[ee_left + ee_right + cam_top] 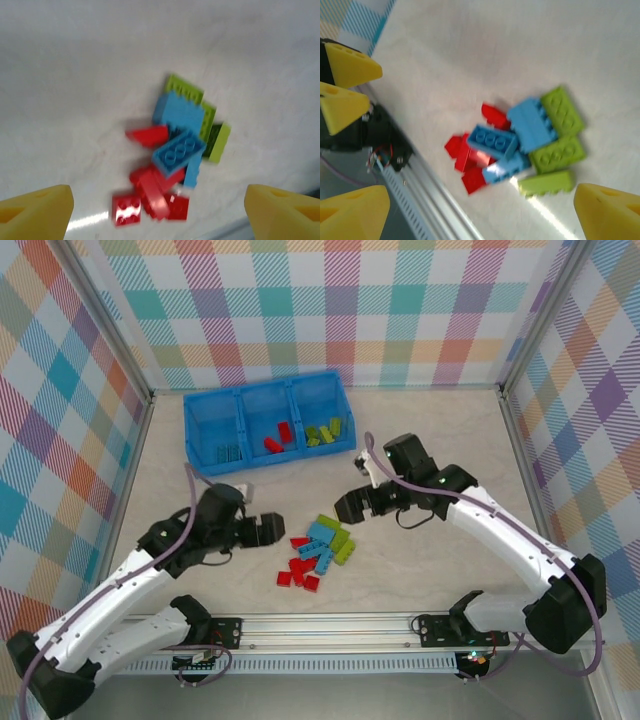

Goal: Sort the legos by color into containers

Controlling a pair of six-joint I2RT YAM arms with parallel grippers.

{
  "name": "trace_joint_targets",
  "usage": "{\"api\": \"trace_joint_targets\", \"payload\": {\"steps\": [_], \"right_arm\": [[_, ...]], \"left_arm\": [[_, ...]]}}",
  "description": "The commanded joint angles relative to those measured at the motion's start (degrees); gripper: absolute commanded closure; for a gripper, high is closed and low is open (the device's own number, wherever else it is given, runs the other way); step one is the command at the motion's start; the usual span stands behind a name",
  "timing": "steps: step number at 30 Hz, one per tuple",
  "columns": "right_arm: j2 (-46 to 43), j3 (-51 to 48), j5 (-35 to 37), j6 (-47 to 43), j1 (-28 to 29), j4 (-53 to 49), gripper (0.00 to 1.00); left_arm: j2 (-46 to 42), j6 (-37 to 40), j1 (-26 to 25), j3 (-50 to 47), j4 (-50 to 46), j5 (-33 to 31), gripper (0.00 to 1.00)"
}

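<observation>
I am partway through the sorting. The blue tray [200, 420] is sitting at the far side of the bench [450, 430]. Its left compartment is holding a few light blue bricks [230, 452], the middle one red bricks [277, 437] and the right one lime green bricks [325, 432]. The rest of the legos [318, 548] are lying in one loose heap on the bench, well apart from the tray and between my two arms.

My left claw [268, 530] is hovering just beside the heap on its left. Its fingers are spread wide and carrying nothing; in the left wrist view the heap [172, 150] is lying ahead of the open gap. My right claw [350, 507] is hanging just beside the heap on the far right, spread wide as well and empty, with the bricks [520, 145] showing between its yellow fingertips [610, 210].

So I am judging this to be the reach for the next brick. The heap is tangled: blue bricks are resting over red and green ones, touching on several sides. The red bricks [298, 575] are lying on the near left edge, closest to my left claw. The lime green ones [343, 548] are lying on the right edge, closest to my right claw.

The next move is calling for one edge brick, not a buried one. I should be lowering a claw squarely over it, pinching only that piece, then carrying it to the matching compartment.
</observation>
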Motion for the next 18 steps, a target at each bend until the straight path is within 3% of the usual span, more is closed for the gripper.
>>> {"api": "trace_joint_targets", "payload": {"steps": [1, 4, 7, 12, 18], "right_arm": [[-2.9, -1.4, -4.0, 1.2, 0.8, -3.5, 0.04], [-2.9, -1.6, -4.3, 1.8, 0.9, -3.9, 0.03], [-2.5, -1.2, -3.7, 2.1, 1.0, -4.3, 0.03], [-2.0, -1.4, -2.2, 2.7, 1.0, -3.7, 0.02], [-1.2, -1.9, -2.2, 3.4, 1.0, -2.8, 0.02]], "left_arm": [[1.5, -6.7, -8.7, -2.8, -6.2, -7.1, 0.14], [6.1, -7.0, -15.1, -5.4, -3.2, -7.6, 0.16], [10.5, -7.7, -18.0, -8.1, 0.6, -8.0, 0.20], [14.3, -5.6, -18.1, -12.2, 7.8, -5.1, 0.29], [18.1, -3.5, -18.1, -13.4, 13.7, -2.3, 0.30]]}}
